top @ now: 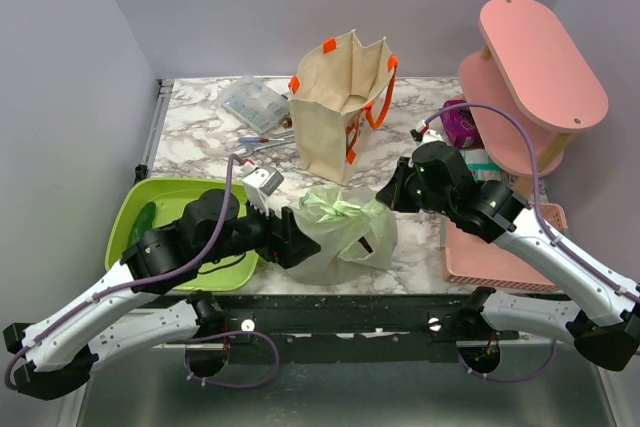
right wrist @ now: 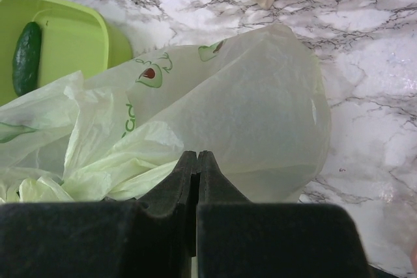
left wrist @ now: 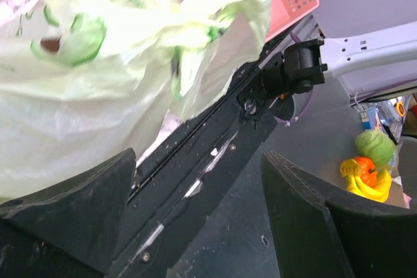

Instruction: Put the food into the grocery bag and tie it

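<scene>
On the marble table (top: 200,137) you have both arms bent low and turned inward toward the middle of the near edge. Your left arm (top: 110,297) comes from the lower left, passes over the front of the green bin (top: 130,209), and its wrist points to the right. Your right arm (top: 540,242) comes from the lower right with the elbow raised, and its wrist points left and down. Between the two wrists lies the grocery bag (top: 345,232), a crumpled light green heap just in front of the beige tote (top: 335,112), its top bunched upward. Your left gripper (left wrist: 199,156) stands just beside the bag's left side with the jaws wide apart and nothing between them; in the left wrist view the plastic is up and to the left of the fingers (left wrist: 91,206). Your right gripper (right wrist: 197,157) is pressed closed, with the tips at the bag's upper right folds. From the right wrist view I cannot tell whether a fold of plastic is caught between them.
</scene>
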Controlling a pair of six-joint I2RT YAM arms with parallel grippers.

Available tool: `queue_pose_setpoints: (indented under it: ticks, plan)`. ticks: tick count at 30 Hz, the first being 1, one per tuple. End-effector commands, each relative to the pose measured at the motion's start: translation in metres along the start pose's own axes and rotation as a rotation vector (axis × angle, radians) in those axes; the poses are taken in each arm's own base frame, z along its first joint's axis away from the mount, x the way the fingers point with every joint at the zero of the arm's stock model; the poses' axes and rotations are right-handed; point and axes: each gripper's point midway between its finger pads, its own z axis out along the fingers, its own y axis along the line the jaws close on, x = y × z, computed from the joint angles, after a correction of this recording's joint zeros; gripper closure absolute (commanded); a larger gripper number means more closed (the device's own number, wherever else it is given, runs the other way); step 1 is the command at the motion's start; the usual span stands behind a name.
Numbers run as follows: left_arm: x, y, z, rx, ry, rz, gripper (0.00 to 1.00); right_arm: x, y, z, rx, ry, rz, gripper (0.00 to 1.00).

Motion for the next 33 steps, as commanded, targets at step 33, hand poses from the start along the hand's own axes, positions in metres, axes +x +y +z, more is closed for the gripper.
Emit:
queue_pose_setpoints:
  ticks: [33]
  plan:
    - [-0.053, 0.004, 0.063, -0.142, -0.069, 0.266, 0.26, 0.002, 0.025, -0.008, -0.123, 0.049, -0.018, 0.99]
